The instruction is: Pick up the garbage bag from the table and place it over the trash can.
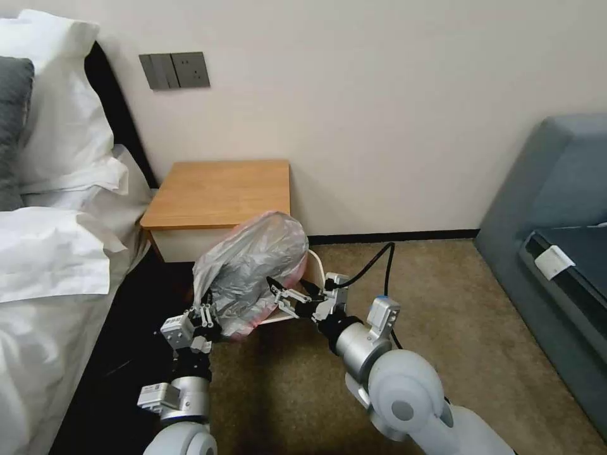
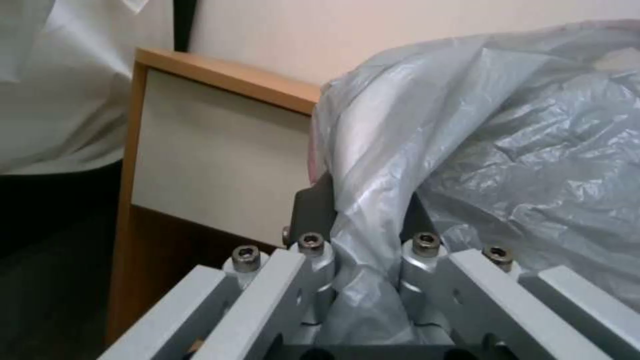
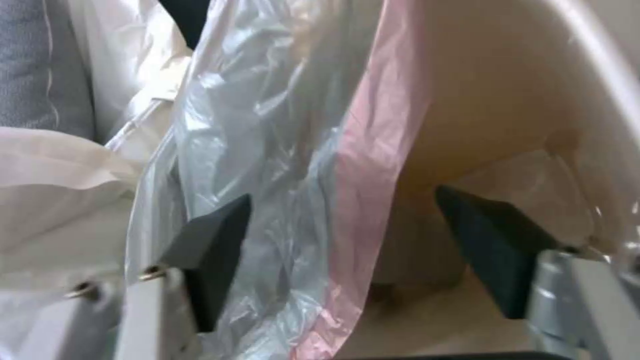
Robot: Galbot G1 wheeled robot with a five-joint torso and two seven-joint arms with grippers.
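Bag held over bin, fitting stage.
Left pincer (image 1: 205, 314) pinches the wrinkly translucent grey plastic garbage bag (image 1: 253, 272) above the beige plastic trash can (image 1: 314, 258), beside the wooden table (image 1: 218, 193); right pincer (image 1: 284, 297) spread at pink rim. Next: stretch rim over bin edge.

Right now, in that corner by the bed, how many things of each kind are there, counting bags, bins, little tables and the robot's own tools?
Garbage bags: 1, the garbage bag
Bins: 1, the trash can, mostly behind the bag
Small tables: 1, the table
Tools: 2, the left tool and the right tool
Total: 5
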